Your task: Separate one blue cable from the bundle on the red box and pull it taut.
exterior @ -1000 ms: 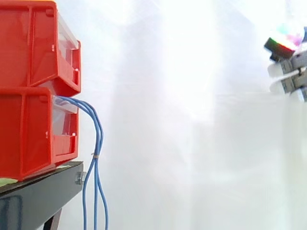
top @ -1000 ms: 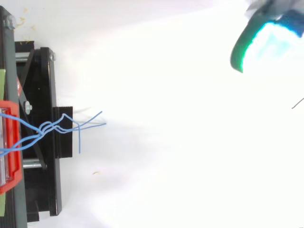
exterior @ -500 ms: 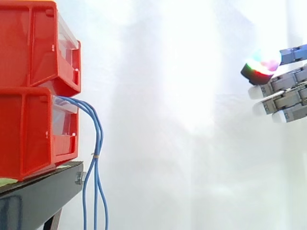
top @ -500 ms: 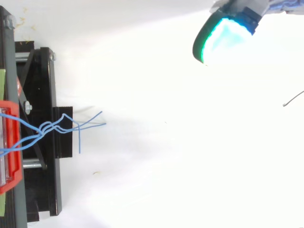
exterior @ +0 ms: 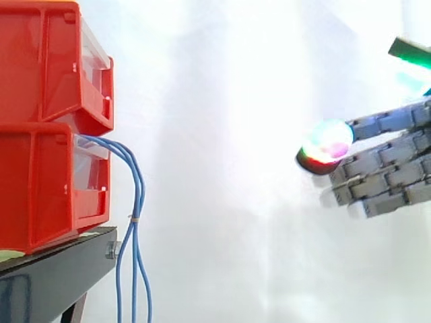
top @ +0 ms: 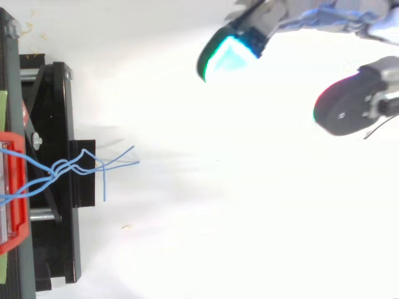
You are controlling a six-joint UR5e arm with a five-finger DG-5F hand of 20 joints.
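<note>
Red bins (exterior: 40,168): glossy moulded plastic. Black stand (exterior: 47,272): smooth, semi-gloss, probably painted metal. Blue cables (exterior: 139,195): smooth plastic sheath. White curtain (exterior: 236,235): matt cloth.

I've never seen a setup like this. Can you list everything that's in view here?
Bins: two, red, stacked at the left of the side view, on the stand.
Cables: one bundle, seemingly three strands, blue, coming out of the front of the lower bin and hanging slack past the stand's edge.
Stand: one, black, under the bins.
Curtain: one, white, behind everything.
Robot hand: one, grey, at the right of the side view, well apart from the cables, fingers stretched towards them and holding nothing.
Fingertips: thick glowing pads, part of the robot hand; one looks cyan and green from above.
</note>
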